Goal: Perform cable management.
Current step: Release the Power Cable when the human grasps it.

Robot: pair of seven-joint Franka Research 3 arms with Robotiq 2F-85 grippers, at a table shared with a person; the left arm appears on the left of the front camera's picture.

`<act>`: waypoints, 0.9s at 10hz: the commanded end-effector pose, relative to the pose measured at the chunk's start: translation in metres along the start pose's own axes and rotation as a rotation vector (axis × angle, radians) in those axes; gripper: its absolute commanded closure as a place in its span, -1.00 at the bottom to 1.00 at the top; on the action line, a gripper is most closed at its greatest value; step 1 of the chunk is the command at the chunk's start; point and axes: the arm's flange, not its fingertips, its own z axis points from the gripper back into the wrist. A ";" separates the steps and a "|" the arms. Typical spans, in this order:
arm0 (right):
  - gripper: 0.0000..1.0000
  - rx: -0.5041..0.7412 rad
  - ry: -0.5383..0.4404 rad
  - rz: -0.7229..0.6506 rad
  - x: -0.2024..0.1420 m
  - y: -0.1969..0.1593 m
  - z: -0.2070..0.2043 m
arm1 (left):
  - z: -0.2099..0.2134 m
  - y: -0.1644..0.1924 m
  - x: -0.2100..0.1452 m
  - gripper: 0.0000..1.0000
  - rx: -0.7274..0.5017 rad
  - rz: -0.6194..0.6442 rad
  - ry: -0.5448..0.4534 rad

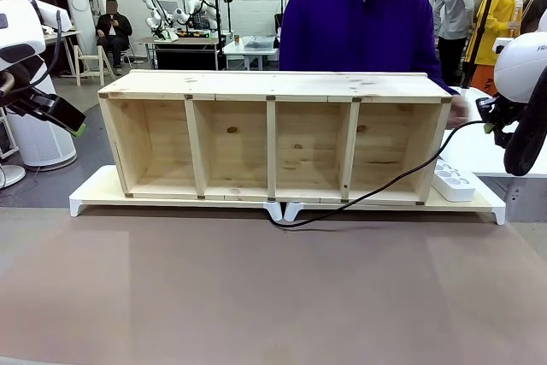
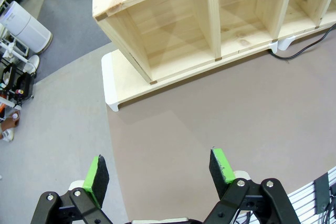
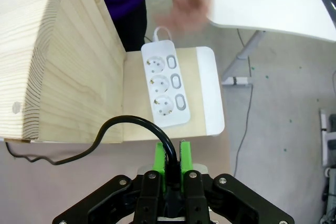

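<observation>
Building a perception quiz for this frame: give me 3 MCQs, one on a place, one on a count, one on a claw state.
1. Where does the white power strip lie?
A. inside a shelf compartment
B. on the white riser beside the wooden shelf's end
C. on the brown tabletop in front

2. How many open compartments does the wooden shelf have?
A. three
B. four
C. six

3. What is the state of the right claw?
A. shut on the black cable
B. open and empty
C. shut on the power strip

Answers:
1 B, the right wrist view shows the strip on the riser next to the shelf's side wall.
2 B, the front view shows three dividers making four bays.
3 A, the green pads pinch the cable between them, while the left claw stands open.
</observation>
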 end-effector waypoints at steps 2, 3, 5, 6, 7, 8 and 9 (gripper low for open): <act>0.73 0.000 -0.003 0.000 0.000 0.000 0.000 | 0.000 0.001 0.000 -1.00 0.012 0.004 0.002; 0.73 0.000 -0.003 0.000 0.000 0.000 0.000 | 0.000 0.001 0.000 -1.00 0.012 0.004 0.002; 0.73 0.000 -0.003 0.000 0.000 0.000 0.000 | 0.000 0.001 0.000 -1.00 0.012 0.004 0.002; 0.73 0.000 -0.003 0.000 0.000 0.000 0.000 | 0.000 0.001 0.000 -1.00 0.012 0.004 0.002; 0.73 0.000 -0.003 0.000 0.000 0.000 0.000 | 0.000 0.001 0.000 -1.00 0.012 0.004 0.002; 0.73 0.000 -0.003 0.000 0.000 0.000 0.000 | 0.000 0.001 0.000 -1.00 0.012 0.004 0.002; 0.73 0.000 -0.003 0.000 0.000 0.000 0.000 | 0.000 0.001 0.000 -1.00 0.012 0.004 0.002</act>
